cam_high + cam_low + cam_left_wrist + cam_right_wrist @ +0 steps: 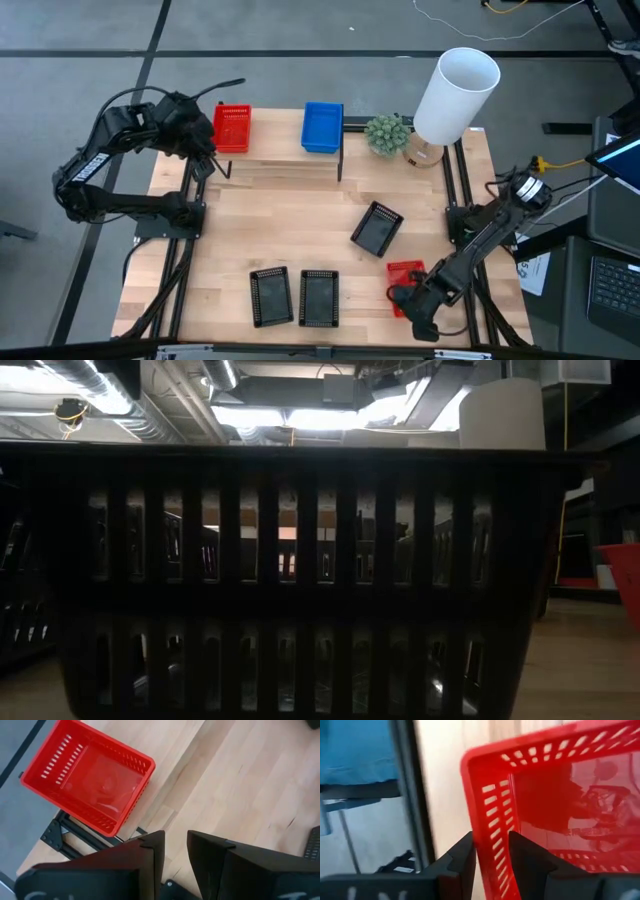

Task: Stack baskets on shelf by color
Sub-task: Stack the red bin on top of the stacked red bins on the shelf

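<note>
On the shelf (280,165) a red basket (232,127) sits at the left end and a blue basket (322,127) in the middle. My left gripper (203,155) hovers by the shelf's left end, slightly open and empty (176,845), with that red basket (87,777) just beyond it. My right gripper (400,296) is part open around the wall of a second red basket (405,277) at the table's near right. Three black baskets lie on the table (270,296), (319,297), (377,228). One black basket (300,580) fills the low view. My right gripper straddles a side wall of the red basket (491,827) a little way from a corner, one finger (527,857) inside the basket and one finger (460,857) outside. It comes from the table's near right side, slanting down. Whether the basket is lifted off the table, I cannot tell.
A tall white cylinder lamp (455,92) and a small green plant (388,133) stand at the far right by the shelf's end. Bare wood shows in the table's middle (290,220). A laptop and cables lie off the right edge.
</note>
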Controlling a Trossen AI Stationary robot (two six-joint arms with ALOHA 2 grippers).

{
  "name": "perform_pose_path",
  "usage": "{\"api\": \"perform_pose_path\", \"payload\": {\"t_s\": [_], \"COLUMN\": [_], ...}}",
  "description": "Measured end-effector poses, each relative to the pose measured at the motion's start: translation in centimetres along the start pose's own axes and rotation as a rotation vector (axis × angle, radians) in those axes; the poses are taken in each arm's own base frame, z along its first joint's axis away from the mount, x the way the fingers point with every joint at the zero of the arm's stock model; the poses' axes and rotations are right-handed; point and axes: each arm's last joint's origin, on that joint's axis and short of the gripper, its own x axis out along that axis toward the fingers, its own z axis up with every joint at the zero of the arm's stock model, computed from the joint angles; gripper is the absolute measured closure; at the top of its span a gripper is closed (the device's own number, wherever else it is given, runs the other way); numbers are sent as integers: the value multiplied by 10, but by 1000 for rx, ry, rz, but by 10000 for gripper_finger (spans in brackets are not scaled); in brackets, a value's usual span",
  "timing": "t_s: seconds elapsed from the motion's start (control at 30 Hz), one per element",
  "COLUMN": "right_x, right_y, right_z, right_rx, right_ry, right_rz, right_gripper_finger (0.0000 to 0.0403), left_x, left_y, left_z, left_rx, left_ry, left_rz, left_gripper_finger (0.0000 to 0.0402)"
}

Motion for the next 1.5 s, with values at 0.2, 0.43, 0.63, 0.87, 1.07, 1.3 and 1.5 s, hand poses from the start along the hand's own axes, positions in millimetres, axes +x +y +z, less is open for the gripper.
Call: {"api": "perform_pose_path", "payload": {"t_s": [0.2,0.43,0.63,0.87,1.07,1.3,1.5], "right_x": [16,8,-34,-111,-161,-200,-235], "right_y": [-2,3,26,45,36,-11,-65], "right_z": [1,1,17,58,107,178,220], "right_rx": [44,76,9,-172,-347,-380,-420], "right_ry": [63,172,199,-108,-542,-801,-928], "right_rz": [-15,39,-33,-267,-619,-790,-706], "right_gripper_finger": [297,390,401,402,403,403,403], "left_x": [0,0,-3,-6,-6,20,53], "left_y": [0,0,0,0,0,-9,-19], "left_z": [2,2,-1,-4,-5,-30,-63], "left_rx": [-1,0,73,73,58,48,-73], "left_ry": [-17,-17,-25,-36,-36,26,6], "left_rz": [0,0,-8,-13,-14,-142,-185], "left_gripper_finger": [327,327,327,327,327,327,328]}}
